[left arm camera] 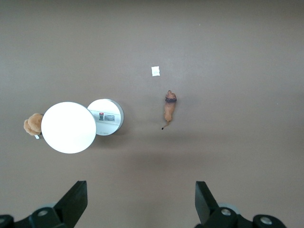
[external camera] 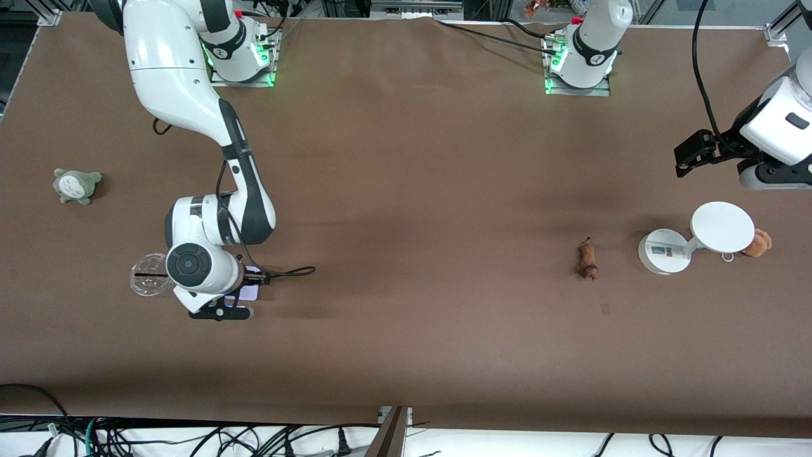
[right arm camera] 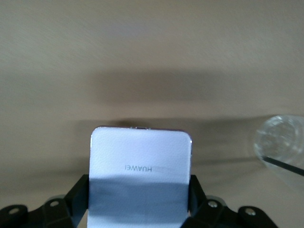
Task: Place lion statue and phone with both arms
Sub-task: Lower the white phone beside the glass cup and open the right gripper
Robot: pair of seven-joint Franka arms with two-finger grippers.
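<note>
The lion statue (external camera: 588, 259) lies on the brown table toward the left arm's end; it also shows in the left wrist view (left arm camera: 169, 107). My left gripper (external camera: 693, 154) hangs open and empty high above the table near that end, its fingers wide apart (left arm camera: 140, 190). The phone (external camera: 251, 291) is at the right arm's end, mostly hidden under the right wrist. In the right wrist view the pale phone (right arm camera: 141, 161) sits between the fingers of my right gripper (right arm camera: 140, 185), which is shut on its two long edges, low over the table (external camera: 241, 291).
A white two-disc stand (external camera: 691, 244) (left arm camera: 71, 126) stands beside the lion, with an orange-brown plush (external camera: 759, 242) (left arm camera: 33, 124) against it. A clear plastic cup (external camera: 147, 275) (right arm camera: 280, 147) lies beside the phone. A grey-green plush (external camera: 76, 185) sits farther from the camera.
</note>
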